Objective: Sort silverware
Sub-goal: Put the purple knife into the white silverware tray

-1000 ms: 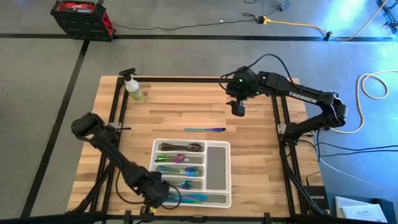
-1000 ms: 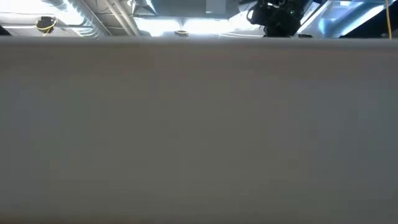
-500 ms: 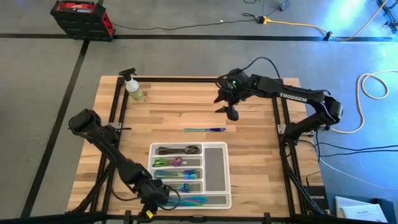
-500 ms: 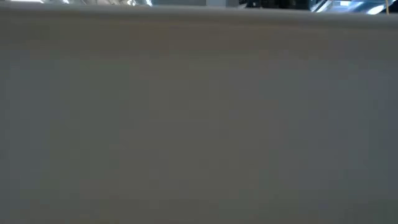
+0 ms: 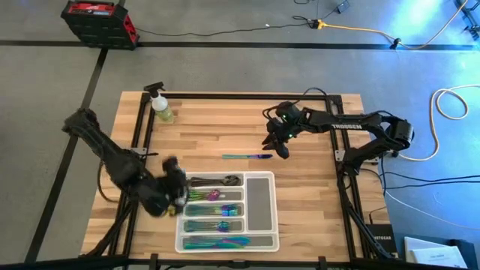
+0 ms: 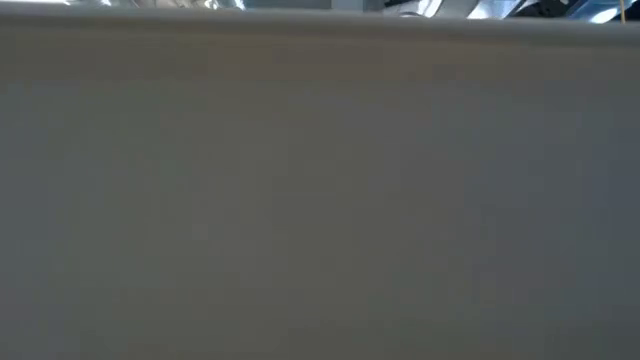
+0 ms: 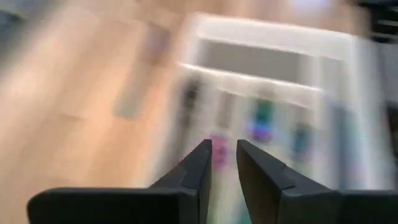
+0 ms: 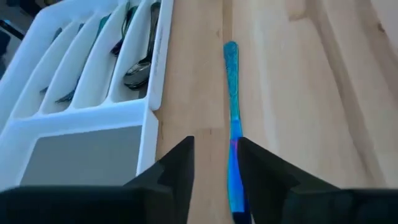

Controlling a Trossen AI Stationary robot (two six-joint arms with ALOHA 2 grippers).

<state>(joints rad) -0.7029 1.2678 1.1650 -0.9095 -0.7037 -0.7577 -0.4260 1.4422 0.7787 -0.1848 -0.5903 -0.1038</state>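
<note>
between tray (image 5: pixel 262 196) and right end effector (image 5: pixel 282 150) | knife (image 5: pixel 247 157) flat, lengthwise on table | fingers narrowly apart, empty

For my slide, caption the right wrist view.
Right gripper poised over a lone iridescent knife beside the tray.

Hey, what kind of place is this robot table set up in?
Probably a lab or workshop, not a kitchen: bare concrete floor, loose yellow cable, a red and black case on the floor, and a framed wooden table.
</note>
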